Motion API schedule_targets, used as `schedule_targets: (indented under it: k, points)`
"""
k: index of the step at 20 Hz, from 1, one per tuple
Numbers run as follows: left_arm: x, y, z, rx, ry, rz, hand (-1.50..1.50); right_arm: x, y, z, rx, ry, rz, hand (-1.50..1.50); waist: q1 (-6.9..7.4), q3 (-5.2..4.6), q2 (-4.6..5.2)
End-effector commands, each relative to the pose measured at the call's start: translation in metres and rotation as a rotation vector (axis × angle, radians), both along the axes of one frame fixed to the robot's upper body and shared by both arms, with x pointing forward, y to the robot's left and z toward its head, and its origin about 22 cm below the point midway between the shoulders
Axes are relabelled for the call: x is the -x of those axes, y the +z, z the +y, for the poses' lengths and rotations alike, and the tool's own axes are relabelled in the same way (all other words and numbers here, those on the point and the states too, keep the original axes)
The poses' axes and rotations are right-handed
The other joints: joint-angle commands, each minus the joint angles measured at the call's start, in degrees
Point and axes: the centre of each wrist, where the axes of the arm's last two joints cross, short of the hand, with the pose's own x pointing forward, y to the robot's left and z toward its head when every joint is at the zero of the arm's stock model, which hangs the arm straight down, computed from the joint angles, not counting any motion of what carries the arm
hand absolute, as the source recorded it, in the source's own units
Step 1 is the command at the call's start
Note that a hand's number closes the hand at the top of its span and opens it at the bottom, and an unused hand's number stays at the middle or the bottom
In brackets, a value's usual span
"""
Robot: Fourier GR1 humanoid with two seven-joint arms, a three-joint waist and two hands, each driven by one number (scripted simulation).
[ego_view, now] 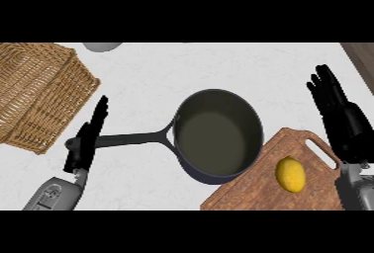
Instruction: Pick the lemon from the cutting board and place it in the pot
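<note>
On the cutting board the lemon is lying untouched beside the pot, while the right hand, fingers straight, is hovering just right, likely readying to grasp; left hand at the pot's handle.

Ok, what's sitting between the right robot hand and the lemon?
Head view: only bare cutting board, with its handle slot, lies between the right robot hand and the lemon. The hand is open, not touching the lemon.

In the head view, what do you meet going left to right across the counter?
Wicker basket → left robot hand → pot → lemon on the cutting board → right robot hand.
</note>
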Motion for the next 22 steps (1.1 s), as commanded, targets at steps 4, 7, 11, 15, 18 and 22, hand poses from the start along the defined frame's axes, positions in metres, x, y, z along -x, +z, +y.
schedule_targets:
  k: [4, 7, 11, 15, 18, 22]
  points:
    - [-0.007, 0.046, 0.016, 0.146, 0.087, -0.189, 0.00, 0.031, -0.004, -0.079, 0.031, -0.162, -0.232, 1.50, 0.73, -1.44, -0.10]
    - [-0.013, 0.055, 0.019, 0.173, 0.114, -0.210, 0.00, 0.035, 0.036, -0.122, 0.648, -0.163, -0.192, 1.50, 0.22, -3.24, 0.42]
    - [-0.014, 0.083, 0.041, 0.292, 0.113, -0.247, 0.00, 0.084, -0.073, -0.131, 0.284, -0.434, -0.344, -1.50, 0.73, -1.35, 0.13]
    - [-0.004, 0.055, 0.041, 0.290, 0.133, -0.242, 0.00, 0.106, -0.094, -0.152, 0.257, -0.318, -0.486, -1.50, 1.08, -1.52, 0.34]
    - [-0.009, 0.081, 0.048, 0.285, 0.102, -0.246, 0.00, 0.115, -0.052, -0.137, 0.308, -0.228, -0.505, -1.50, 0.98, -1.63, 0.17]
    - [-0.011, 0.078, 0.038, 0.296, 0.110, -0.246, 0.00, 0.125, -0.031, -0.151, 0.427, -0.110, -0.312, -1.50, 1.02, -1.67, 0.23]
